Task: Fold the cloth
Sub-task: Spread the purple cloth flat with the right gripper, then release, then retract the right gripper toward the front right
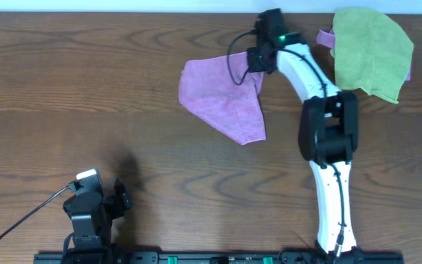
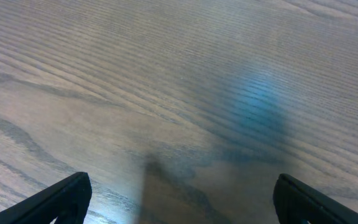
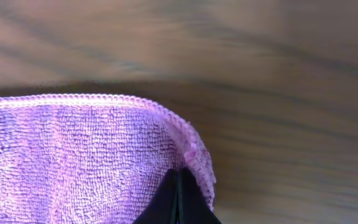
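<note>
Nearest the base, the left claw [image 2: 179,202] hangs spread wide over the brown wood-grain table [image 1: 86,88] - holding nothing. Further out, the small square purple terry cloth [image 1: 222,95] lies mid-table, with the right claw [image 3: 178,199] pinched tight on its far right corner. Beyond that - a rumpled lime-green cloth [image 1: 368,51].

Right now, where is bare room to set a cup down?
Bare: the left half of the table, left of the purple cloth and beyond the left tool; also the strip between that cloth and the near edge. Crowded: far right, around the right arm and green cloth.
</note>
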Robot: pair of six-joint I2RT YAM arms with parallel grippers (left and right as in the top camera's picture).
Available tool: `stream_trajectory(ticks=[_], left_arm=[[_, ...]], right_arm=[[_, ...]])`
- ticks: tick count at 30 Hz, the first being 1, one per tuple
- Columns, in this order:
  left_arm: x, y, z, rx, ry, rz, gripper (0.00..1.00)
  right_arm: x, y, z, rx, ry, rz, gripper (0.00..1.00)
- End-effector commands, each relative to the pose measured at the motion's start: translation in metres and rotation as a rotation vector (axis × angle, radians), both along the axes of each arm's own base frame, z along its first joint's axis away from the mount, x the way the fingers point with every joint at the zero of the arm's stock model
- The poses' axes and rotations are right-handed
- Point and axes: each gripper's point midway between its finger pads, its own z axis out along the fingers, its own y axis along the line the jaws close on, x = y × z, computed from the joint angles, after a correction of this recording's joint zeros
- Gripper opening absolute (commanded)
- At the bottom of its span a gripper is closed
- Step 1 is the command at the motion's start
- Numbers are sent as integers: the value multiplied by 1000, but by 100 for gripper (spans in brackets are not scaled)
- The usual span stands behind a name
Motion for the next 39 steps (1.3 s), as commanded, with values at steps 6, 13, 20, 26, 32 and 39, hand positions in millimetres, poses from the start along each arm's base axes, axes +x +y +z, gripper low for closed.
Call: stream_trajectory(ticks=[6,13,20,26,32,39], left_arm=[[-1,0,-3,-6,3,7,95],[-1,1,-3,-5,3,7,95],[2,1,0,-5,-13,7,95],[11,1,12,-2,-75,7,95],[20,1,24,-1,-138,7,95],[39,-28,49,-94,-266,-141,95]], right_arm=[[-9,-38,-40,-53,83,-87,1],[-9,-17,-39,16,83,-45,19],[-16,-8,0,15,120,-27,99],[-3,-10,99,14,-1,-35,99],[-18,-12,192,31,-116,-21,99],[-82,-28,277,13,-140,-33,99]])
